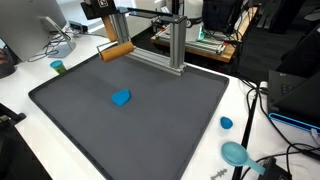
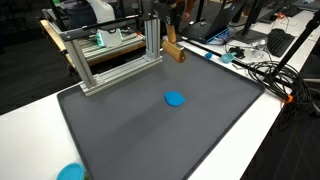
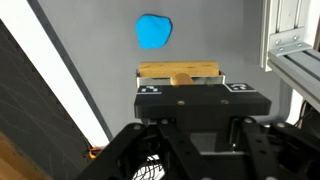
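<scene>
A cluttered lab with desks and cables lies behind a white tabletop [image 1: 18, 98] that carries a dark grey mat [image 1: 170, 125]. A wooden roller is held well above the mat, slightly tilted. The jaws are closed on it, pinching it between them in the wrist view [image 3: 178, 72]. It does not touch the mat. A small blue lump [image 1: 121, 97] lies near the middle of the mat, well apart from the roller. An aluminium frame [image 1: 176, 45] stands along the mat's far edge. A blue cap [image 1: 226, 123] lies just off the mat's side edge.
</scene>
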Available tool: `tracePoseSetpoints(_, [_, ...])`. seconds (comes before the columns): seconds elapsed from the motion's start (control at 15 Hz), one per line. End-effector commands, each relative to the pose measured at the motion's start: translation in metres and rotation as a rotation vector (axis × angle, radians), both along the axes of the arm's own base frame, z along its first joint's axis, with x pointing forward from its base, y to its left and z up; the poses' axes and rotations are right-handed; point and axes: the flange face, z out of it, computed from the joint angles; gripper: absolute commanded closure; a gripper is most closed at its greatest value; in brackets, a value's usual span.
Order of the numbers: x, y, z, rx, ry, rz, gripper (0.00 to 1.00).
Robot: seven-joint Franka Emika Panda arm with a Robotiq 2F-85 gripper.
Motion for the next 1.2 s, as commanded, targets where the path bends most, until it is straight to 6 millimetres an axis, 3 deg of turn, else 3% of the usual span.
tracePoseSetpoints(0.0, [-0.001, 0.005, 0.011, -0.026, 0.029, -0.188, 0.78])
tracePoseSetpoints(0.4, [-0.007, 0.045, 0.02, -0.119, 0.109, -0.509, 0.78])
tracePoseSetpoints(0.67, [-0.025, 0.044, 0.023, -0.255, 0.155, -0.683, 0.78])
tracePoseSetpoints(0.87, [-0.027, 0.039, 0.011, -0.245, 0.231, -0.846, 0.78])
tracePoseSetpoints(0.93, [-0.02, 0.043, 0.011, -0.235, 0.206, -0.759, 0.78])
tracePoseSetpoints(1.0, [-0.02, 0.042, 0.008, -0.237, 0.214, -0.77, 0.53])
tracePoseSetpoints(1.13, [-0.019, 0.043, 0.005, -0.239, 0.219, -0.768, 0.53])
